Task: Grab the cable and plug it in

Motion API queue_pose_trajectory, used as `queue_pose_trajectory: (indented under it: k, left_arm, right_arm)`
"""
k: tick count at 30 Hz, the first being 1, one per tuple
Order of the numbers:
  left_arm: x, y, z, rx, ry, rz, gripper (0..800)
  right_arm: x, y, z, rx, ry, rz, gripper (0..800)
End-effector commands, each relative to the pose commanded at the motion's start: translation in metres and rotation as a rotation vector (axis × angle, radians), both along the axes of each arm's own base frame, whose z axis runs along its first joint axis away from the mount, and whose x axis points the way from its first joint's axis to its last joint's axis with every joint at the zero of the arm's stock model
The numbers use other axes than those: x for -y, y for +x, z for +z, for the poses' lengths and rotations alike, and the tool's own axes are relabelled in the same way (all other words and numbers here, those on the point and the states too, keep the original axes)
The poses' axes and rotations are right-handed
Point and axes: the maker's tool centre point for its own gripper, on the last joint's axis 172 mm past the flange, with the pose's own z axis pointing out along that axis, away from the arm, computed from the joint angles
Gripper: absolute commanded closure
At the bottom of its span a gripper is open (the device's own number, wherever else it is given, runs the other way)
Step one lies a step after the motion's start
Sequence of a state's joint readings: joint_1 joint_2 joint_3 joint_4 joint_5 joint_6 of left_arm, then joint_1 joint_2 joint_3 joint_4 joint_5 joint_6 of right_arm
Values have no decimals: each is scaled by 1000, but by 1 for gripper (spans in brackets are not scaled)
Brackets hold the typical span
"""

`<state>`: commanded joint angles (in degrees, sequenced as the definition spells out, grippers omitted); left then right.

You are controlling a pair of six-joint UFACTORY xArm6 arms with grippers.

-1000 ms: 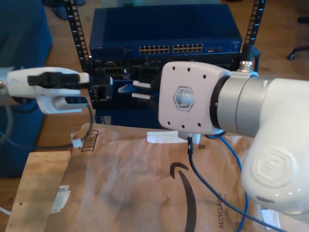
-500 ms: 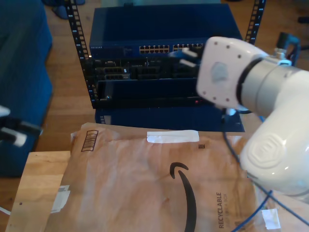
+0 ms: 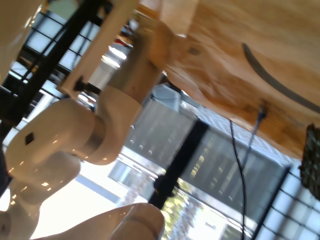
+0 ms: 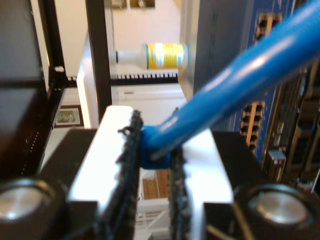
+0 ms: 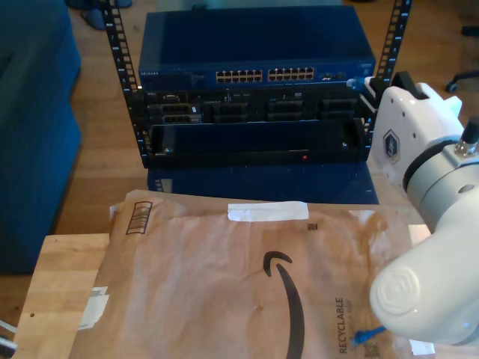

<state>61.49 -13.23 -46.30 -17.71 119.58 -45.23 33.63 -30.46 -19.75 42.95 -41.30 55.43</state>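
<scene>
My second gripper [image 4: 152, 165] is shut on the bright-blue cable [image 4: 225, 95], which runs out from between the rough black pads [image 4: 127, 165] toward the switch's ports [image 4: 252, 120]. In the exterior view my second gripper [image 5: 364, 84] sits at the right end of the blue network switch [image 5: 254, 45], beside its row of ports [image 5: 266, 75]. A short piece of the cable [image 5: 367, 335] peeks out under the white arm near the exterior view's bottom right. In the first wrist view a dark rough pad [image 3: 311, 160] shows at the picture's edge, across from a white arm [image 3: 65, 145].
A brown paper mailer [image 5: 247, 284] covers a wooden table [image 5: 60, 284] in front of the rack. Black rack rails [image 5: 120, 52] flank the switch. A blue upholstered seat [image 5: 30, 112] stands at the exterior view's left. A white bottle [image 4: 155, 55] stands behind the rack.
The second arm swung from in front of the rack to its right end in the exterior view, carrying the cable. The other arm withdrew past the exterior view's left edge.
</scene>
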Motion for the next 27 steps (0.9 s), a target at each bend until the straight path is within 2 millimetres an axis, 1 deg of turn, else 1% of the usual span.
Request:
queue_pose_trajectory:
  k: [1, 3, 5, 8, 9, 11, 12, 14, 16, 18, 21, 23, 25, 27]
  left_arm:
    - [-2, -7, -2, 17, -1, 6, 2]
    - [-4, -29, -9, 8, 19, 16, 2]
    - [-1, -51, -21, 19, 56, -12, 1]
    - [1, -75, -35, 63, 136, -45, 1]
    - [-1, -81, -40, 73, 169, -49, 1]
    - [-14, -92, -53, 98, 227, -88, 1]
    - [-19, -96, -57, 116, 241, -95, 1]
    - [-24, -102, -65, 150, 253, -74, 1]
    - [-29, -108, -80, 181, 281, -72, 1]
    - [-35, -120, -95, 178, 308, -100, 1]
    - [-31, -142, -119, 143, 322, -116, 1]
    - [-36, -146, -133, 145, 359, -118, 1]
    - [-41, -150, -140, 172, 383, -113, 1]
    - [-39, -157, -147, 189, 392, -90, 1]
  right_arm:
    - [1, 1, -2, 1, -9, -6, 798]
    - [4, 1, -3, 1, -6, -16, 798]
    - [6, 2, -7, -6, -3, -26, 798]
    - [5, 3, -4, -3, 0, -25, 798]
    - [5, 3, -4, -3, 0, -25, 798]
    - [5, 3, -3, -2, 1, -25, 798]
    - [5, 3, -4, -3, 0, -25, 798]
    - [7, 5, -11, -19, 2, -35, 798]
    - [10, 6, -13, -20, 5, -50, 798]
    - [13, 6, -10, -6, 2, -61, 798]
    - [13, 6, -11, -5, 0, -62, 798]
    - [14, 5, -13, -9, 0, -64, 798]
    - [14, 5, -14, -11, -2, -64, 798]
    - [14, 5, -14, -11, -2, -64, 798]
